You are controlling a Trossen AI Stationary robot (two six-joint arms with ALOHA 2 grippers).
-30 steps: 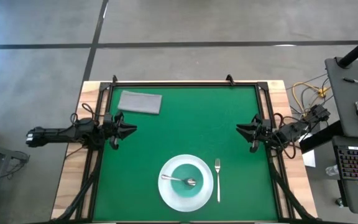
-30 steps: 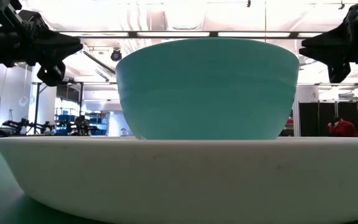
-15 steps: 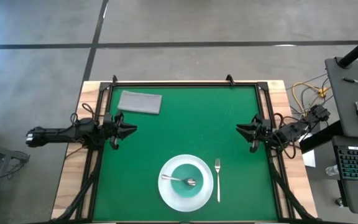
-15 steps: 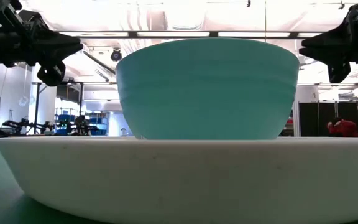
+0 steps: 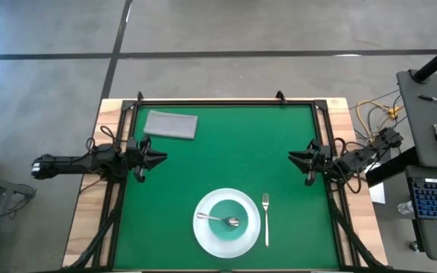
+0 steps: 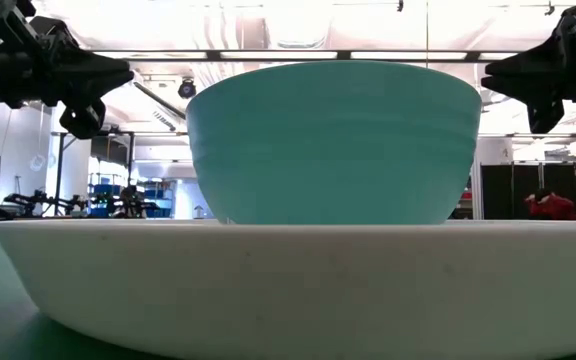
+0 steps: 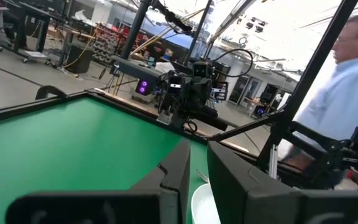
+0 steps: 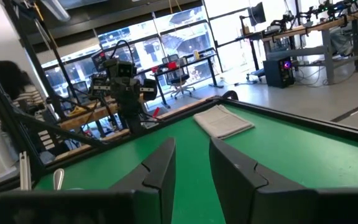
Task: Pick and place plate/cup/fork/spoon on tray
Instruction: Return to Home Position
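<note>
The white plate (image 5: 227, 222) lies on the green mat near the table's near edge. The teal cup (image 5: 227, 220) stands on its middle, and fills the low view (image 6: 333, 140) above the plate's rim (image 6: 298, 280). The spoon (image 5: 218, 220) lies in the cup, its handle over the cup's left rim. The fork (image 5: 265, 218) lies flat on the mat just right of the plate. My left gripper (image 5: 161, 158) is shut and empty at the table's left edge. My right gripper (image 5: 293, 157) is shut and empty at the right edge. Both point inward, above the mat.
A folded grey cloth (image 5: 171, 124) lies on the mat at the far left and also shows in the right wrist view (image 8: 224, 121). A black frame (image 5: 226, 102) borders the mat. A person (image 7: 353, 81) stands beyond the table's right side, another (image 8: 11, 87) beyond its left.
</note>
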